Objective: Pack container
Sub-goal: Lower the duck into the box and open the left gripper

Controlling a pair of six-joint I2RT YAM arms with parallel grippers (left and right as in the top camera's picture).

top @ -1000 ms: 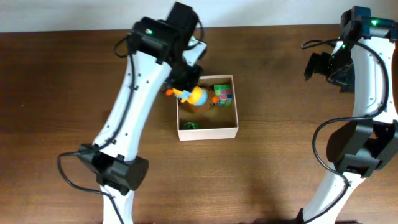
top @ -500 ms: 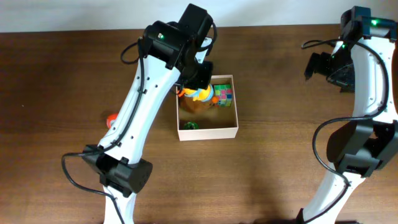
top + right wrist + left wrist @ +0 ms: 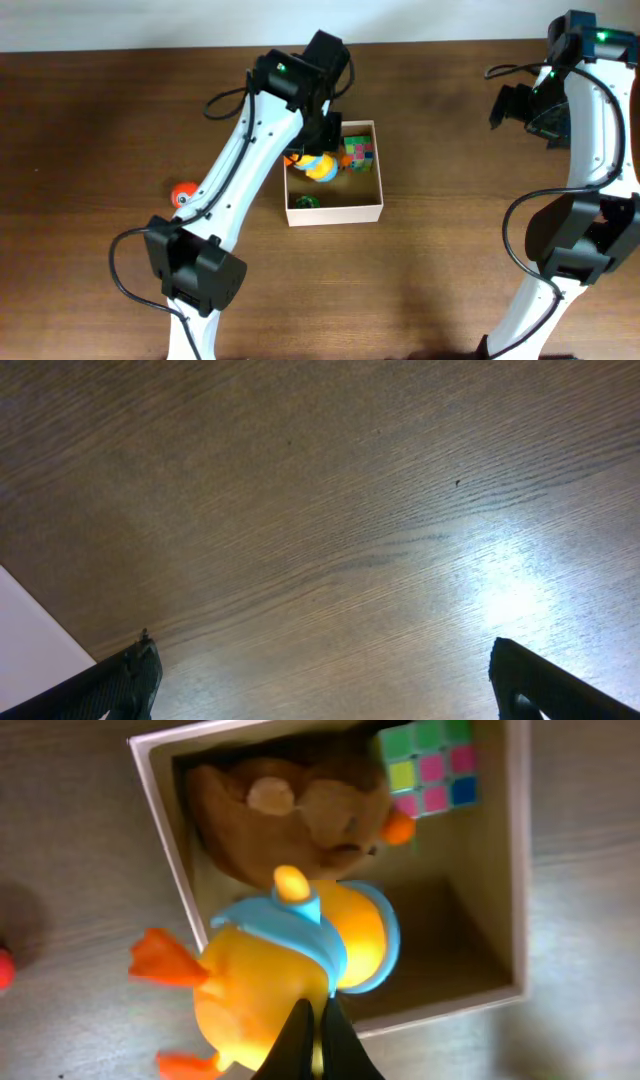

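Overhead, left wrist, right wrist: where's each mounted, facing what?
Overhead: above the table, facing down at a slant; left arm, right arm show.
Left wrist: on left arm, facing down past shut left gripper at duck toy over container.
Right wrist: on right arm, facing down at table; open right gripper tips show.
Shared: overhead and left wrist both show container, duck toy.

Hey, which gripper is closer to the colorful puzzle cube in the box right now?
Left. The left gripper, shut on a yellow duck toy, hangs over the container just beside the cube. The right gripper, open, is far off over bare table.
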